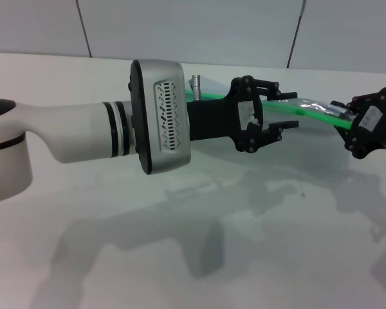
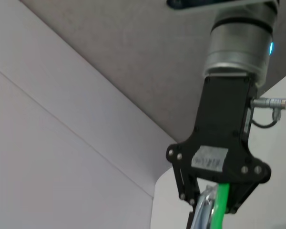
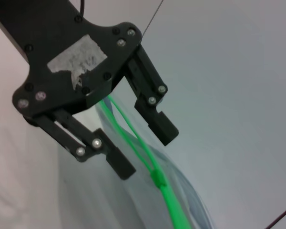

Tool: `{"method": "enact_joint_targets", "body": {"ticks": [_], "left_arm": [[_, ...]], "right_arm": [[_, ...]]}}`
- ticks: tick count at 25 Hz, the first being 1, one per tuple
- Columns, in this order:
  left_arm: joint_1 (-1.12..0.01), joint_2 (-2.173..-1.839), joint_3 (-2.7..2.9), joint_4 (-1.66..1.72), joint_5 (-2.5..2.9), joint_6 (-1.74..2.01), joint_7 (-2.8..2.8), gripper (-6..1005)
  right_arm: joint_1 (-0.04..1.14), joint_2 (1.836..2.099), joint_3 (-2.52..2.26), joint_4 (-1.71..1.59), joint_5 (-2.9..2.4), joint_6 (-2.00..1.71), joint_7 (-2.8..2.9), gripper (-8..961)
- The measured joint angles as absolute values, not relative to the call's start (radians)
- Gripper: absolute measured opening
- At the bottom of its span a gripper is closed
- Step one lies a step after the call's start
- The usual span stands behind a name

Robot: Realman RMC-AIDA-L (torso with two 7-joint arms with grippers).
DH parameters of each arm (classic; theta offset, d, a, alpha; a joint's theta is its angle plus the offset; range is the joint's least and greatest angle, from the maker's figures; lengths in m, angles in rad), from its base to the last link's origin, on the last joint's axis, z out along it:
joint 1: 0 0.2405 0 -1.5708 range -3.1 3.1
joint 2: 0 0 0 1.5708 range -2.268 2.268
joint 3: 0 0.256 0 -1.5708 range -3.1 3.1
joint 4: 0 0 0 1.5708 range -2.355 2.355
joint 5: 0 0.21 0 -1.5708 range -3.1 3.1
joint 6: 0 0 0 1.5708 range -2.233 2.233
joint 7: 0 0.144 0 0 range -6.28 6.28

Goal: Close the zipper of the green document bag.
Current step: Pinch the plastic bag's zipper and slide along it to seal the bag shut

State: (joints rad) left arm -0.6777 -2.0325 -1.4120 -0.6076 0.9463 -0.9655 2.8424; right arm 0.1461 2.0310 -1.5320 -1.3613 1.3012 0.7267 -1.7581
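The green document bag hangs above the white table, a translucent pouch stretched between my two grippers. Its zipper is a bright green strip along the top edge. My left gripper is open, one finger above the strip and one below it. In the right wrist view the left gripper straddles the zipper where it splits into two strands, just short of the slider. My right gripper is shut on the bag's far end; in the left wrist view the right gripper clamps the green edge.
The white table spreads below both arms, with their shadows on it. A grey panelled wall rises behind. My left forearm crosses the left half of the head view.
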Motion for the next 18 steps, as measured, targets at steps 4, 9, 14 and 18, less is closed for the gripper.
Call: {"method": "enact_joint_targets", "body": {"ticks": [4, 9, 14, 18], "left_arm": [[-0.677, -2.033, -1.407, -0.608, 0.948, -0.957, 2.842, 375], [-0.679, -2.033, -1.406, -0.607, 0.948, -0.956, 2.842, 366], [-0.681, -2.033, -1.404, -0.609, 0.948, -0.956, 2.842, 358], [-0.685, -2.033, -1.403, -0.609, 0.948, -0.962, 2.842, 351]], "right_arm": [[0.131, 2.031, -1.542, -1.393, 1.297, 0.727, -1.749, 66], [0.127, 2.031, -1.552, -1.428, 1.225, 0.727, -1.686, 67], [0.127, 2.031, -1.559, -1.437, 1.198, 0.727, -1.669, 63], [0.127, 2.031, -1.562, -1.438, 1.196, 0.727, -1.66, 62]]}}
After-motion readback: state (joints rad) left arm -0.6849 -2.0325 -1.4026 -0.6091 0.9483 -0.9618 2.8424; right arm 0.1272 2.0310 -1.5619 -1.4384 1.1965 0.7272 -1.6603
